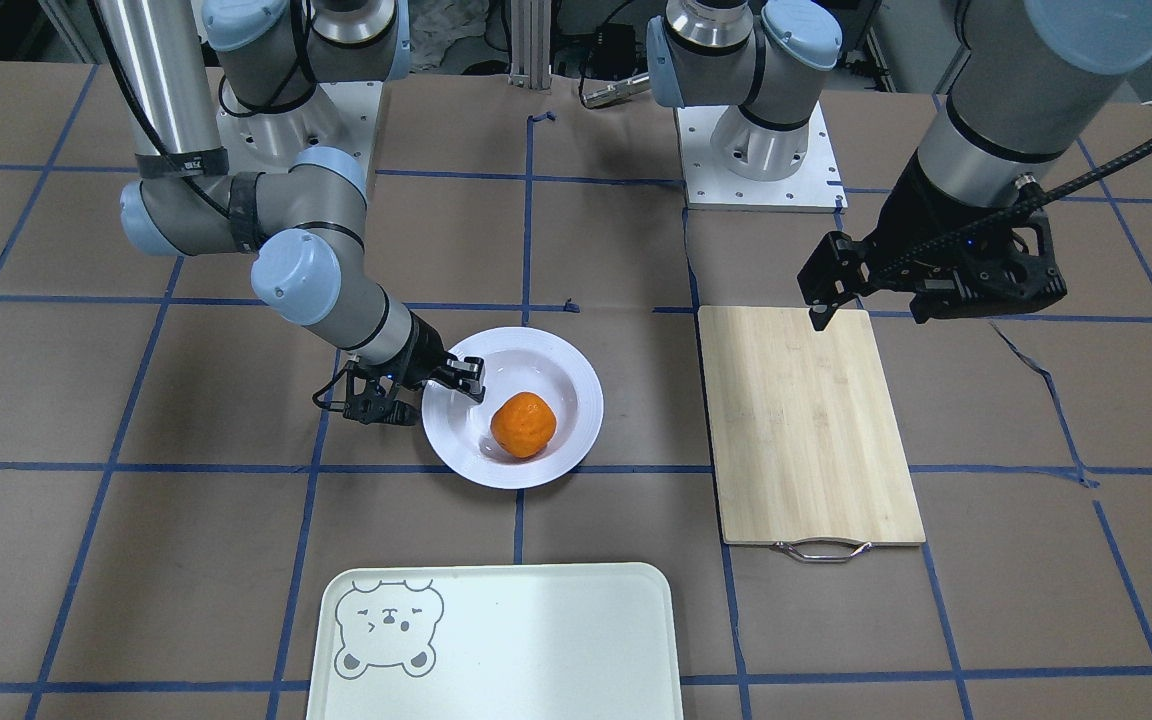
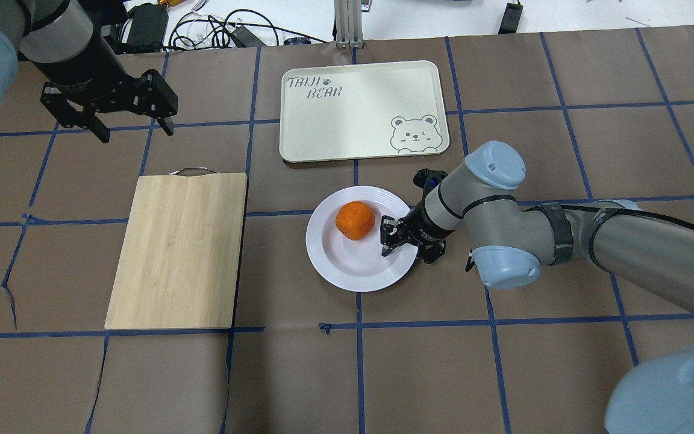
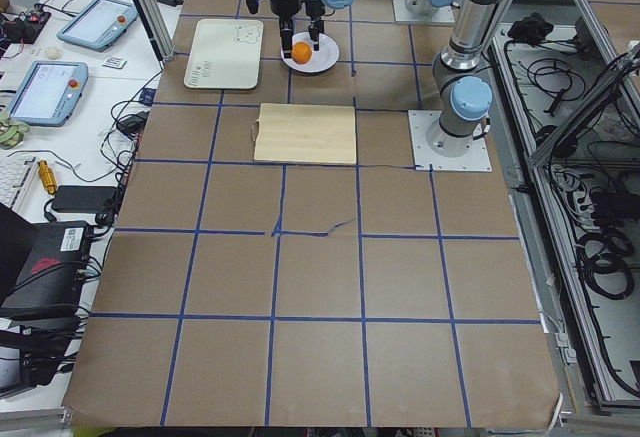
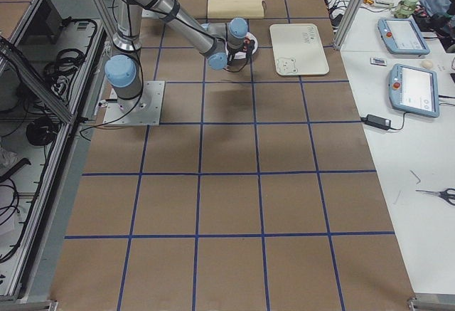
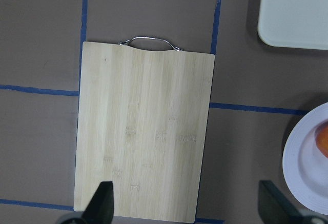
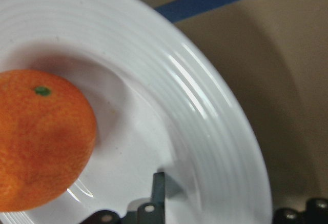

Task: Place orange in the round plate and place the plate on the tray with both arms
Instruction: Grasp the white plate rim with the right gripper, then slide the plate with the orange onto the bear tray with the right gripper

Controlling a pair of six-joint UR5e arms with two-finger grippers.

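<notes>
The orange (image 1: 523, 424) (image 2: 355, 220) (image 6: 41, 137) rests in the sunken centre of the round white plate (image 1: 576, 380) (image 2: 347, 271) (image 6: 205, 106). My right gripper (image 1: 464, 380) (image 2: 388, 238) (image 6: 233, 211) is low at the plate's rim, partly closed. One finger is over the plate's inside and the other by the rim's outer edge. The pale tray (image 1: 536, 640) (image 2: 347, 120) with a bear face lies bare beyond the plate. My left gripper (image 1: 871, 315) (image 2: 135, 129) (image 5: 187, 208) hovers open and holds nothing, high near the cutting board's end.
A bamboo cutting board (image 1: 806, 420) (image 2: 178, 247) (image 5: 143, 131) with a metal handle lies flat, left of the plate in the overhead view. Brown paper with blue tape lines covers the table. Cables and tablets sit on a side bench.
</notes>
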